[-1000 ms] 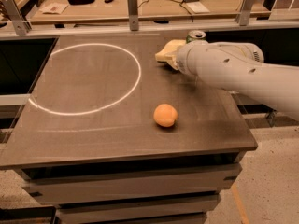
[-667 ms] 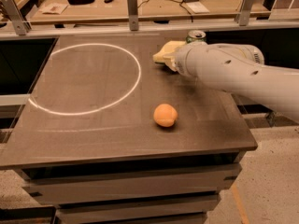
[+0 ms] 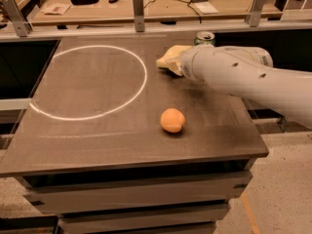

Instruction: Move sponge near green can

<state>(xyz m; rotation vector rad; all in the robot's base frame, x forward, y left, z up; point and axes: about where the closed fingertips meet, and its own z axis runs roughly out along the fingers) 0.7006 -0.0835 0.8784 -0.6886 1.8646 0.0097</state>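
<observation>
One arm (image 3: pixel 239 77) is reaching in from the right edge of the frame across the upper right part of the table (image 3: pixel 97 147). Its gripper (image 3: pixel 176 68) is sitting at the arm's left end, right against the sponge (image 3: pixel 168 56), and is mostly hidden by the wrist, so whether it is spread or pinching the sponge cannot be told. The sponge is lying in the upper middle of the frame, near the can (image 3: pixel 204 36) and just left and a little below it. Only the can's silver top and a strip of green are showing above the arm. An orange (image 3: pixel 172 120) is resting lower down, well apart from both. A white ring (image 3: pixel 145 77) is filling the table's left half.
</observation>
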